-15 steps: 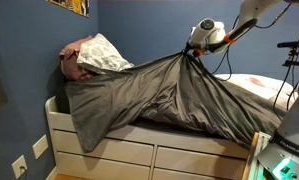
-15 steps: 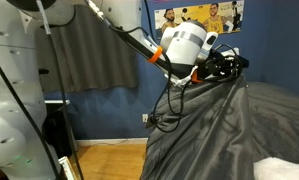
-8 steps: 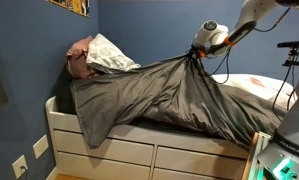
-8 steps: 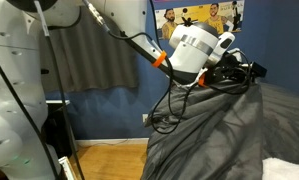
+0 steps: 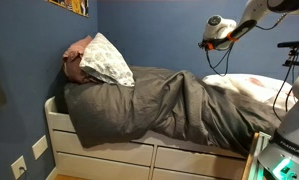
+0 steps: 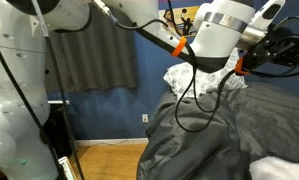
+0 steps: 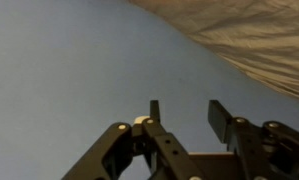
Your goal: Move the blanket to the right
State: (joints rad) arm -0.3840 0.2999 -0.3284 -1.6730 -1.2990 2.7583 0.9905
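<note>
The dark grey blanket (image 5: 149,105) lies slumped in wrinkles across the bed, from the pillows down over the front edge; in an exterior view it fills the lower right (image 6: 209,135). My gripper (image 5: 203,43) hangs in the air above the blanket's right part, apart from it, and shows in both exterior views (image 6: 289,55). In the wrist view the gripper (image 7: 186,108) is open, with only blue wall between its fingers. Pale fabric (image 7: 259,40) crosses that view's upper right corner.
A patterned white pillow (image 5: 107,60) and a pink one (image 5: 77,50) lean at the bed's head. White bedding (image 5: 257,90) lies at the right. White drawers (image 5: 109,155) run under the bed. A dark curtain (image 6: 99,55) hangs at the wall.
The gripper has opened and let go of the blanket. The blanket, held up in a peak before, has dropped flat onto the bed. The gripper has risen slightly.
</note>
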